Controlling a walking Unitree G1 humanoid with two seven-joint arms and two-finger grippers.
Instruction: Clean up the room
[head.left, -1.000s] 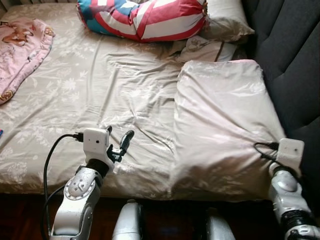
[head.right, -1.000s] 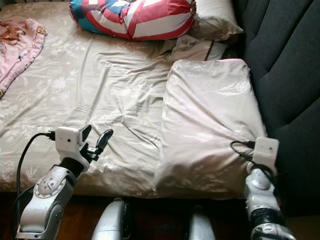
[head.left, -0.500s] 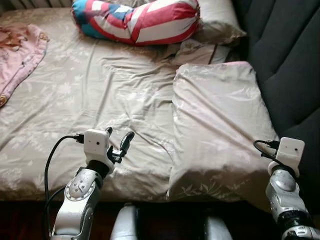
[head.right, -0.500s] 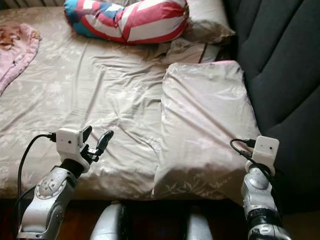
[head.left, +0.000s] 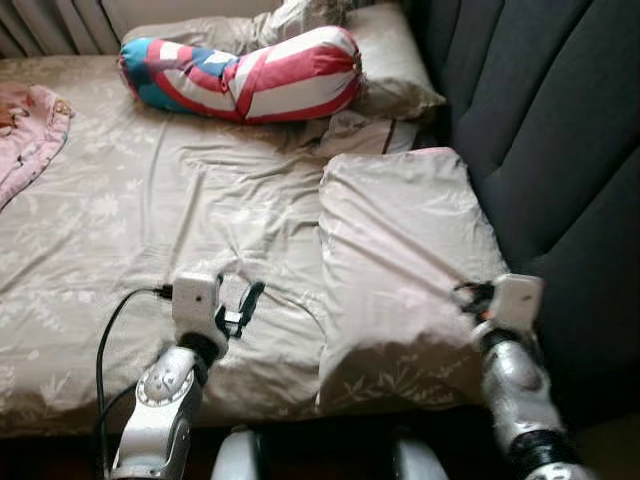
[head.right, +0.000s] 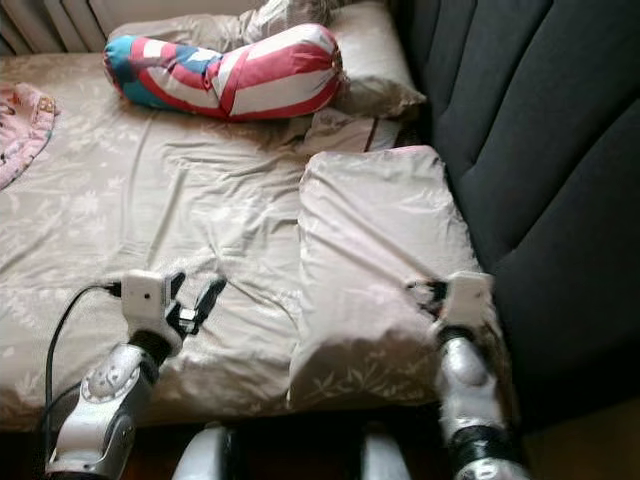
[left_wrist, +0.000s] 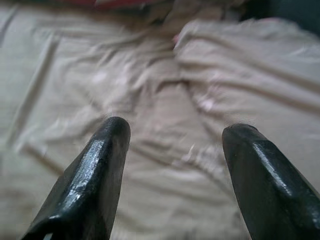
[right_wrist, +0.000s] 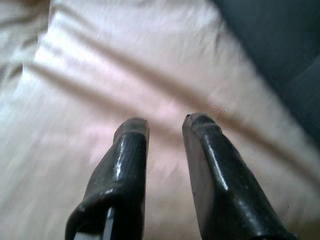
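At the bed's (head.left: 120, 230) far left edge we see a pink blanket (head.left: 30, 135). Our left gripper (head.left: 240, 305) hovers over the wrinkled sheet near the front edge, fingers spread wide with nothing between them. Along the far edge lies a striped bolster (head.left: 240, 78) (red, white and blue) against a beige pillow (head.left: 395, 70). Another pillow (head.left: 400, 240) lies along the right edge beside the dark headboard (head.left: 540, 150). Our right gripper (right_wrist: 165, 125) sits above that pillow's front corner, fingers narrowly parted, gripping nothing.
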